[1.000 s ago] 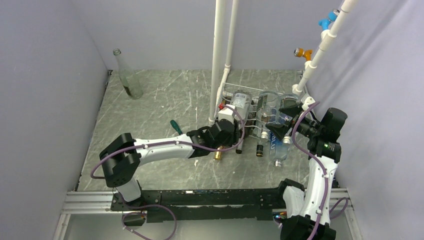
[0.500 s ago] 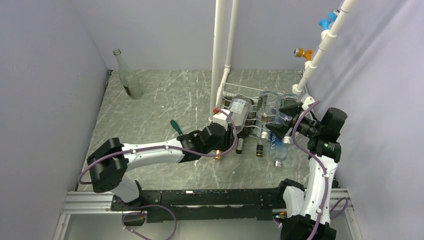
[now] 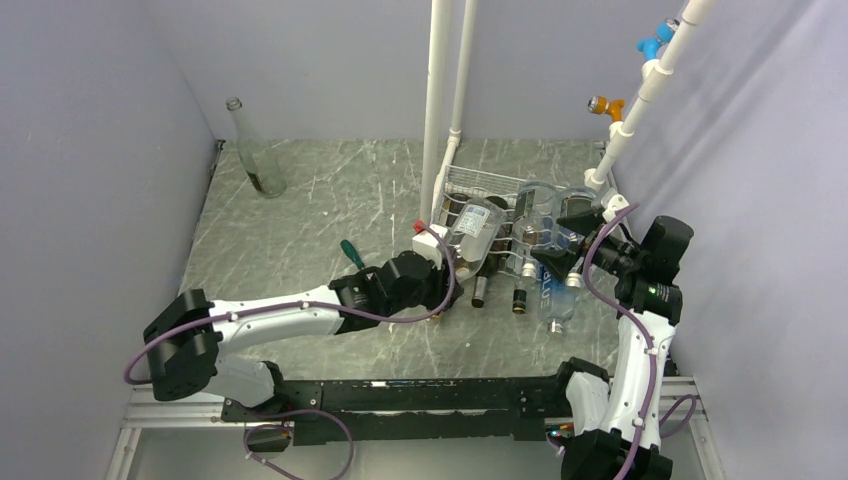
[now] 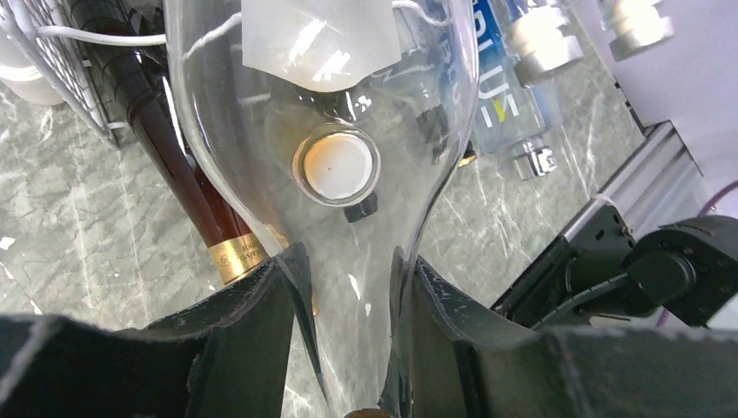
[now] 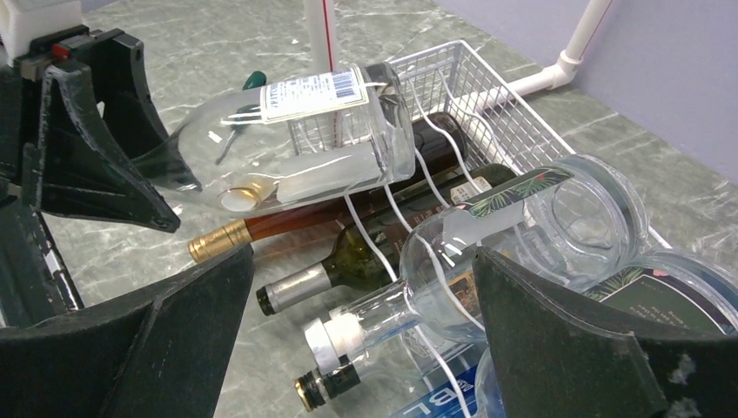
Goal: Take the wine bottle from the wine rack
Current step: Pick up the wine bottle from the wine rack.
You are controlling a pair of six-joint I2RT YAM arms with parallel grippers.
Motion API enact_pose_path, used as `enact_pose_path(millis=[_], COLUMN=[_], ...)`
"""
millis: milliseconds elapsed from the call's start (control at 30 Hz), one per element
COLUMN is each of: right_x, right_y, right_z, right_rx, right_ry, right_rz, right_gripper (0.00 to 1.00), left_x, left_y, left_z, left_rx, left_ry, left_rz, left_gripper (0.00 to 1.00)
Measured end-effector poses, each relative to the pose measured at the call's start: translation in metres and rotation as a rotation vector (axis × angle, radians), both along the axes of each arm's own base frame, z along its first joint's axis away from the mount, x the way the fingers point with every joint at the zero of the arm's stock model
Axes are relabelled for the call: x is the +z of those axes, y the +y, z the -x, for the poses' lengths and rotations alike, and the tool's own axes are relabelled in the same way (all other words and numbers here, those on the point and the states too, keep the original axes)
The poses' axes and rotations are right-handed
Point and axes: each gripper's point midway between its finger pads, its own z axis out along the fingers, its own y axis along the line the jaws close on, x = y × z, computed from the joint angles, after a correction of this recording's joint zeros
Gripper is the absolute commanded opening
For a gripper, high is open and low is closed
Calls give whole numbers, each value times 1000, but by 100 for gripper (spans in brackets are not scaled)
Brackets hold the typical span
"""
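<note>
Wine bottle [image 3: 472, 228], clear glass, tilted, base at left end of wine rack [image 3: 490, 185], neck in left end effector [image 3: 428, 290]. Left wrist: black fingers [image 4: 261, 305] clamped on the bottle neck, over the table [image 4: 52, 192]. Right wrist: right end effector [image 5: 361, 261] spread wide, holding nothing, near other bottles [image 5: 522, 218] in the rack.

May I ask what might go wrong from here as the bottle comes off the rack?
1. The left gripper pinches the clear bottle only by its smooth neck, so the long body may slip or swing down.
2. Its base is lifted above the wires of the wine rack, above a brown bottle. Pulling could snag and drag either.
</note>
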Motion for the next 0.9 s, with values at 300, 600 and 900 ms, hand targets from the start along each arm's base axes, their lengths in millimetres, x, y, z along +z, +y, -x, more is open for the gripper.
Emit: enact_pose_path(millis=[300, 600, 900], right_x=[-4, -8, -8], right_y=[2, 9, 19], right_z=[3, 16, 33], right_rx=[17, 83, 175], right_ry=[-3, -6, -48], right_rz=[12, 3, -4], right_gripper=[100, 100, 100], left_x=[14, 15, 18], left_y=[21, 48, 75], left_z=[21, 47, 68], left_rx=[-63, -139, -191], left_ry=[-5, 24, 61], left_rz=[33, 22, 1], left_gripper=[0, 0, 0])
